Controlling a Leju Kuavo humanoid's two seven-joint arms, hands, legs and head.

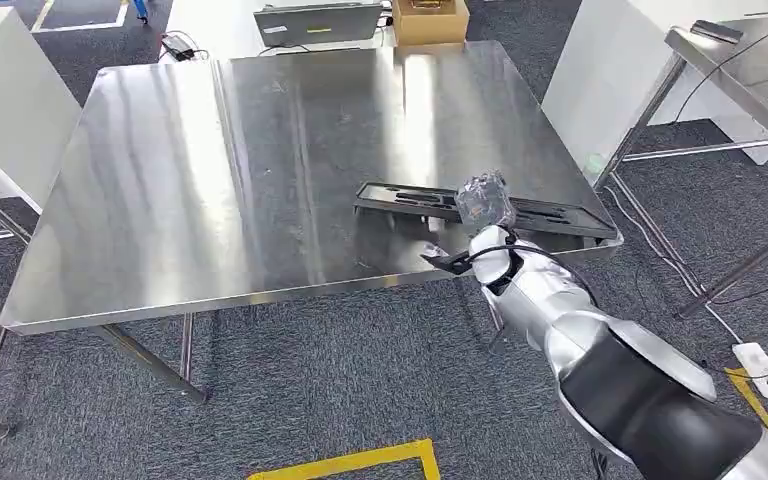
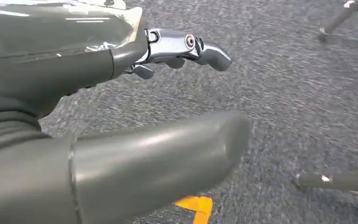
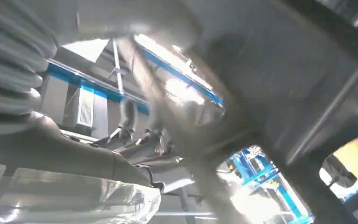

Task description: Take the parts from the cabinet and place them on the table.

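Here, a large steel table point(image 1: 210, 190) fills the upper and middle part of the head view, and one long dark part point(image 1: 410, 200) is tilted just over it at centre right, its near edge raised, its far end reaching the table's right edge. Judging from that, the delivery looks nearly complete: the part is not yet flat on the tabletop, and what seems left is for its near edge to come down and the hand to let go and draw clear, then fetch any further parts.

The silver right arm point(image 1: 600, 360) rises from the lower right corner of the head view to the right hand point(image 1: 483, 200), which sits over the middle of the part under a wrinkled clear cover. Whether its fingers grip the part or merely rest against it cannot be told; the right wrist view is blurred and settles nothing.

The left hand point(image 2: 121, 93) hangs over grey carpet point(image 2: 284, 93) in its wrist view, thumb and fingers apart with nothing between them.

Counted in the head view: one steel table in front, one part just over it, a second table point(image 1: 750, 70) at upper right, one cardboard box point(image 1: 430, 20) at top centre, and one white power strip point(image 1: 760, 365) at lower right.
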